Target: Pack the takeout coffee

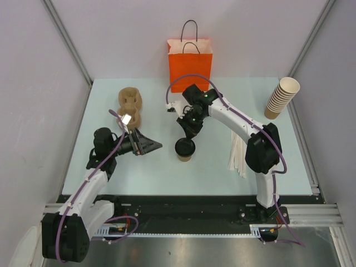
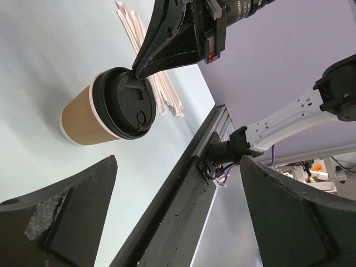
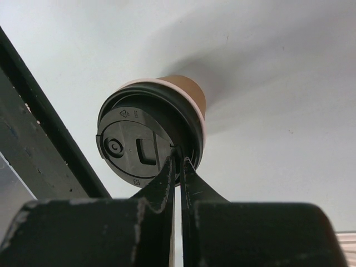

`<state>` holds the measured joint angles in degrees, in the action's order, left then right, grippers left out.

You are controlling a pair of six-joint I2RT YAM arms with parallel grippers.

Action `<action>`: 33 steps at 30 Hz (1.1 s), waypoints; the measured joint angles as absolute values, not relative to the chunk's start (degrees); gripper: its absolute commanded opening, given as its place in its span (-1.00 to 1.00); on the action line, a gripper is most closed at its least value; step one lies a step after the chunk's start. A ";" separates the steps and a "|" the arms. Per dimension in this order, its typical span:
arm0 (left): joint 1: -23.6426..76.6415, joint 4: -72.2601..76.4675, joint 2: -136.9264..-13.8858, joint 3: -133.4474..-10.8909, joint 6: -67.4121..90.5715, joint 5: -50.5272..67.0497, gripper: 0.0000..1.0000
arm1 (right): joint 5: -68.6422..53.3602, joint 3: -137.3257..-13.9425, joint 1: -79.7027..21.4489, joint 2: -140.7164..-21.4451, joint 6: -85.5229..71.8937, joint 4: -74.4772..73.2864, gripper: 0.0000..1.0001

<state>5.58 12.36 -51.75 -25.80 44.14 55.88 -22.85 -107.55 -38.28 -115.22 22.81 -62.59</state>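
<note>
1. The takeout coffee stands upright on the table near its middle, with the black lid on.
2. An orange bag stands upright at the far edge, well behind the cup. Its handles are up.
3. A stack of brown pulp cup carriers lies to the far left. A leaning stack of lidless paper cups sits at the far right edge.
4. A bundle of white paper-wrapped sticks lies right of the cup, beside the right arm's upright link.
5. Between the cup and the bag, the right arm's own wrist and forearm cross the table.
6. The right arm rises from its base at the near right. It bends at the elbow and reaches left and away. Its wrist tips down so the right gripper comes onto the cup from the far side.
7. The right jaws are closed to a thin slit. Their tips sit on the rim of the lid and seem to press on it.
8. The left arm lies low and folded back on the left. The left gripper points sideways at the cup, near it but apart.
9. The left jaws are spread wide and hold nothing.
</note>
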 measured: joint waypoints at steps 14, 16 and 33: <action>5.58 12.36 -51.75 -25.80 44.10 55.88 0.95 | -23.97 -108.64 -37.85 -117.01 22.81 -62.94 -0.57; 5.61 12.36 -51.75 -25.80 44.10 55.88 0.95 | -24.12 -108.99 -37.85 -117.23 22.74 -63.07 -0.44; 6.39 13.39 -53.95 -25.85 43.48 57.43 -0.01 | -31.22 -112.51 -31.40 -114.32 21.54 -65.39 0.15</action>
